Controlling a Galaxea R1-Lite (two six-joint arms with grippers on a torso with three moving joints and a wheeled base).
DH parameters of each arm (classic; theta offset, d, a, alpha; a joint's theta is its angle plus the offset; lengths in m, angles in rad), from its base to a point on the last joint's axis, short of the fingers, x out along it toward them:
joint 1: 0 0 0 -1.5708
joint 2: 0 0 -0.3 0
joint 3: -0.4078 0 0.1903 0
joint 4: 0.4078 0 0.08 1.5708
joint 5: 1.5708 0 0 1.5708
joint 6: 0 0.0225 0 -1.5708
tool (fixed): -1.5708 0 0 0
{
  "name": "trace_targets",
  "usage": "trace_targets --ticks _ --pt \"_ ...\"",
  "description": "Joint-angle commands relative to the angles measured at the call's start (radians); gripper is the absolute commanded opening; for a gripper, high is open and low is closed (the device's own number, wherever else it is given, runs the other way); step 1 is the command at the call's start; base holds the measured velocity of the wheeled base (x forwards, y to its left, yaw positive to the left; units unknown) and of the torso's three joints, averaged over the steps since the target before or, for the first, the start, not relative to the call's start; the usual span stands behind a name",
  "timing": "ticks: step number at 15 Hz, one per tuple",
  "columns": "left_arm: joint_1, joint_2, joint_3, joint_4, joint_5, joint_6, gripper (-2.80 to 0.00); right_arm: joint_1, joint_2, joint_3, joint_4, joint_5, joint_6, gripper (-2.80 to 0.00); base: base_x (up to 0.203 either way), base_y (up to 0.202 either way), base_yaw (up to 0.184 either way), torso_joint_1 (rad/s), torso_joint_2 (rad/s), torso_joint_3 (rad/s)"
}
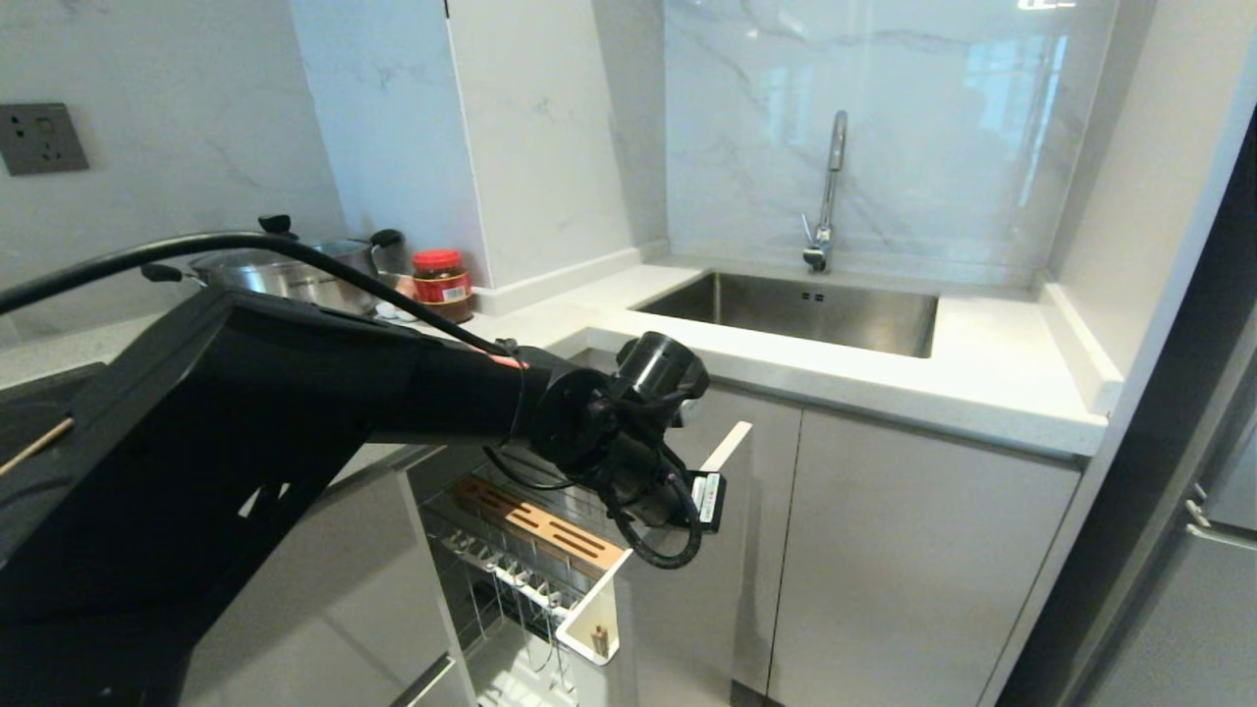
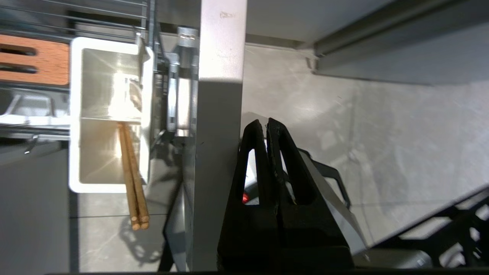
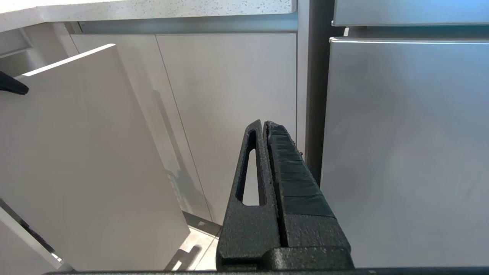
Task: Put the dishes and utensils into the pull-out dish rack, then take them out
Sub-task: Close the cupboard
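Note:
The pull-out dish rack (image 1: 535,579) stands drawn out below the counter, with its slotted wooden board (image 1: 550,525) on top and its wide grey front panel (image 1: 687,589) toward the sink side. The chopsticks (image 2: 131,179) stand together in the white utensil cup (image 2: 74,114), ends sticking out. My left gripper (image 2: 266,122) is shut and empty, right beside the panel's edge (image 2: 219,114), on the side away from the cup. A pink sliver (image 1: 506,361) peeks over my left forearm; the dishes are otherwise hidden. My right gripper (image 3: 264,124) hangs shut and empty, low before the cabinet doors.
On the counter behind my arm are a lidded steel pot (image 1: 285,275) and a red-lidded jar (image 1: 442,285). The steel sink (image 1: 795,309) with its tap (image 1: 825,196) lies to the right. A tall grey appliance front (image 1: 1208,589) closes the far right.

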Motion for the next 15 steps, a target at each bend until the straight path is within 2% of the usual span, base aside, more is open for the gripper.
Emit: trace_targets --ticks 1,5,7,9,15 --pt "0.002 -0.004 -0.002 0.003 0.051 0.002 -2.80 0.000 -0.003 0.000 0.000 -0.001 0.001 -2.80 0.000 0.000 0.000 0.000 0.00 0.000" --pt "0.019 0.006 -0.004 -0.001 0.178 0.049 -2.80 0.000 -0.003 0.000 0.000 -0.001 0.001 -2.80 0.000 0.000 0.000 0.000 0.00 0.000" --pt "0.052 0.014 -0.006 -0.004 0.277 0.082 -2.80 0.000 -0.003 0.000 0.000 -0.001 0.001 -2.80 0.000 0.000 0.000 0.000 0.00 0.000" --pt "0.087 0.015 -0.005 -0.006 0.341 0.116 -2.80 0.000 -0.003 0.000 0.000 -0.001 0.001 -2.80 0.000 0.000 0.000 0.000 0.00 0.000" --pt "0.204 0.021 -0.011 -0.022 0.461 0.210 -2.80 0.000 -0.003 0.000 0.000 -0.001 0.001 -2.80 0.000 0.000 0.000 0.000 0.00 0.000"
